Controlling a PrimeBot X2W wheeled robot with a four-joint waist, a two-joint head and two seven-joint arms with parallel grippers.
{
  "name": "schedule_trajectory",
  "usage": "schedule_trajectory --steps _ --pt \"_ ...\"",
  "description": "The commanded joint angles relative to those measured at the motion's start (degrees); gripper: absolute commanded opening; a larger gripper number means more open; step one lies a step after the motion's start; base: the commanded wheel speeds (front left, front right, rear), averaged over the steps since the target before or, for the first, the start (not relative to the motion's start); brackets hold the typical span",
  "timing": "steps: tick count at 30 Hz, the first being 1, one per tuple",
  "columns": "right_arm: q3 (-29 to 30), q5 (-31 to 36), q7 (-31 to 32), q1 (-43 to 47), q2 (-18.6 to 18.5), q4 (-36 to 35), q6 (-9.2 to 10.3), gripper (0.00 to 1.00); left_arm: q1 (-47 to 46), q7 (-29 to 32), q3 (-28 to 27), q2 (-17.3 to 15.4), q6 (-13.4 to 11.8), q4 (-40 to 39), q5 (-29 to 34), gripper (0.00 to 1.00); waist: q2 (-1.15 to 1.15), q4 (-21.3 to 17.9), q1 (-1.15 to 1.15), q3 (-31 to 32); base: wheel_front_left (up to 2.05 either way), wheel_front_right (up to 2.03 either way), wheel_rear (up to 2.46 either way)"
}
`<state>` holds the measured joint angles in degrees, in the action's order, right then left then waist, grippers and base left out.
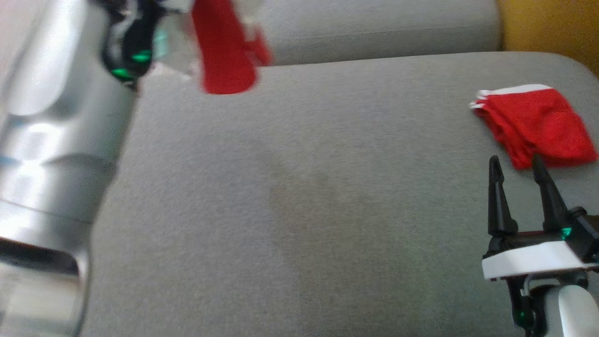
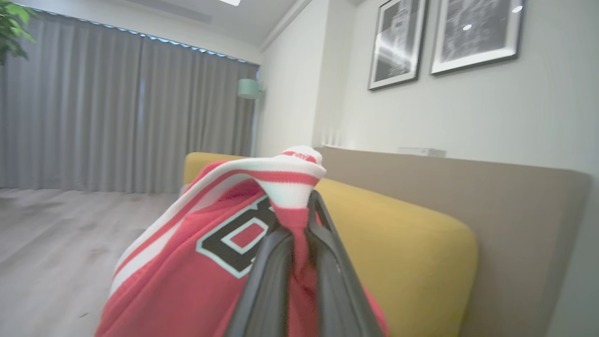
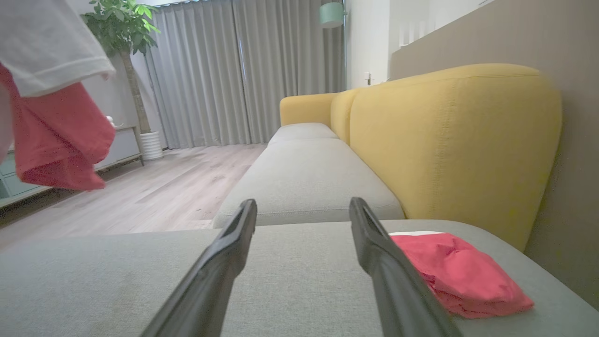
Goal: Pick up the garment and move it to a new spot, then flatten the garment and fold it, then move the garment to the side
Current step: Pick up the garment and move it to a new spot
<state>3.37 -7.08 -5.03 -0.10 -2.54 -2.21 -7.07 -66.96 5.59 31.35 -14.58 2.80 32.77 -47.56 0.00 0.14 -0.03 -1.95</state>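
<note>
While L gripper (image 2: 299, 216) pinches red jersey (image 2: 187, 281) aloft | R gripper (image 1: 514, 163) wide, empty | folded red cloth (image 1: 538, 121) just beyond

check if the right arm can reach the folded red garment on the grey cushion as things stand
Probably yes. The right tool is open, and the folded red garment lies on the grey cushion just beyond its fingertips, slightly to its right, with nothing between them.

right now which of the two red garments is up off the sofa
The hanging garment pinched in the left fingers; the folded garment lies on the cushion.
</note>
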Motion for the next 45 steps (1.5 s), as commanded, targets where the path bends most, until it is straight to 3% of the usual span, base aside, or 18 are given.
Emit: schedule_trajectory --steps 1,9,14,18,19,20,21,35,40,45 --pt "-1.5 -0.6 -0.7 -1.1 -0.3 -1.6 -0.42 1.00 -2.1 0.3 -2.0 -0.3 -0.7 -3.3 -0.9 0.00 0.00 -2.7 0.03 1.9 0.00 0.00 0.00" --pt "-2.5 -1.9 -2.0 -2.0 -0.3 -0.6 -0.42 1.00 13.1 -3.0 -1.2 4.2 -3.9 -6.2 -4.5 0.00 0.00 -5.0 0.03 -2.5 0.00 0.00 0.00" --pt "-2.8 -1.5 -2.4 -3.3 -0.3 -0.1 -0.42 1.00 26.2 -8.2 0.8 4.0 -5.2 1.9 -3.5 0.00 0.00 -6.1 0.03 -6.0 0.00 0.00 0.00" --pt "-3.0 -1.4 -2.6 -4.3 -0.3 -0.1 -0.42 1.00 30.9 -11.1 1.5 3.9 -5.8 8.1 -2.8 0.00 0.00 -6.8 0.03 -7.9 0.00 0.00 0.00" --pt "-2.9 -1.3 -2.6 -4.6 -0.3 -0.1 -0.42 1.00 31.7 -12.1 1.5 4.0 -5.8 9.6 -2.7 0.15 0.00 -6.9 0.03 -8.4 0.00 0.00 0.00" --pt "-2.7 -1.2 -2.7 -4.9 -0.3 -0.1 -0.42 1.00 32.1 -13.1 1.6 4.2 -5.7 10.9 -2.5 0.41 0.00 -6.8 0.03 -8.8 0.00 0.00 0.00" --pt "-2.3 -0.9 -2.7 -5.3 -0.3 0.1 -0.42 1.00 32.3 -15.2 2.1 4.4 -5.2 12.8 -1.6 1.00 0.00 -6.5 0.03 -9.2 0.00 0.00 0.00" --pt "-1.7 0.7 -2.0 -4.3 -0.3 1.6 -0.42 1.00 31.2 -20.0 2.5 5.9 -2.0 16.3 0.6 1.00 0.00 -1.5 0.03 -2.9 0.00 0.00 0.00" --pt "-1.1 1.0 -1.6 -1.9 -0.3 2.0 -0.42 1.00 36.2 -20.5 0.7 4.6 -3.1 11.4 1.7 1.00 0.00 0.4 0.03 1.3 0.00 0.00 0.00" --pt "-1.1 0.8 -1.2 1.9 -0.3 2.5 -0.42 1.00 45.0 -20.6 -1.7 1.6 -6.3 2.1 5.6 1.00 0.00 2.1 0.03 3.8 0.00 0.00 0.00"
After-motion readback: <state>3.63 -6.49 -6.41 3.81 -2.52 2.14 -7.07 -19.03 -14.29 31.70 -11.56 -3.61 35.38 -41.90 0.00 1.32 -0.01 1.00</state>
